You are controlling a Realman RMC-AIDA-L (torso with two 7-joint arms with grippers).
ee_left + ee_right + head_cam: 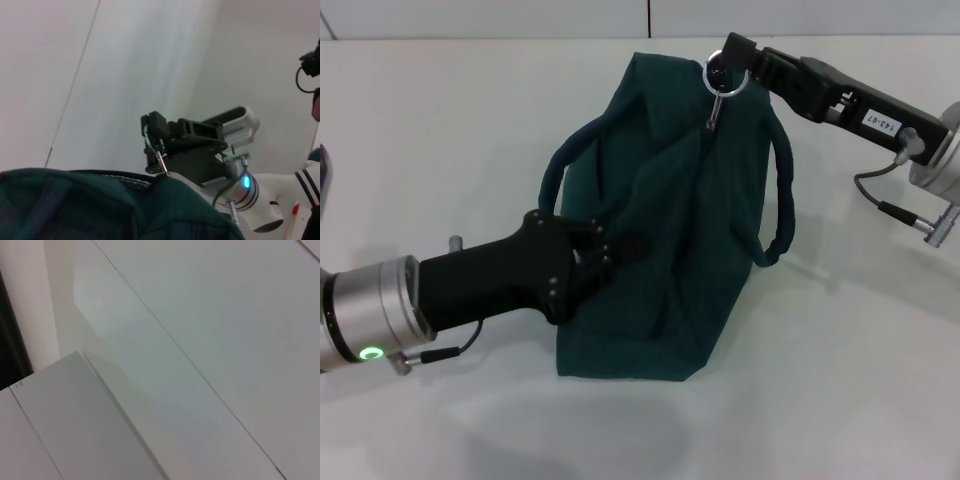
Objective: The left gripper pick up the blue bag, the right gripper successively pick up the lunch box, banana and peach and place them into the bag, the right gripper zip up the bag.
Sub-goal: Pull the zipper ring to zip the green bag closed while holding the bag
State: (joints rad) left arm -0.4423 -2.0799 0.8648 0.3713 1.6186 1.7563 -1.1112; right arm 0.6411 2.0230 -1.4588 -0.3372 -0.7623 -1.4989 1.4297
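Zipping: right tool (728,68) is pinching the metal ring pull (728,80) atop the dark teal fabric bag (670,250); left tool (605,252) is clamping the bag's side below.

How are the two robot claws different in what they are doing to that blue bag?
The left gripper clamps the blue bag at its side, low and near; the right gripper pinches the metal ring pull at the bag's far top. The left arm glows green, the right bears a white label. Both are black claws, shut.
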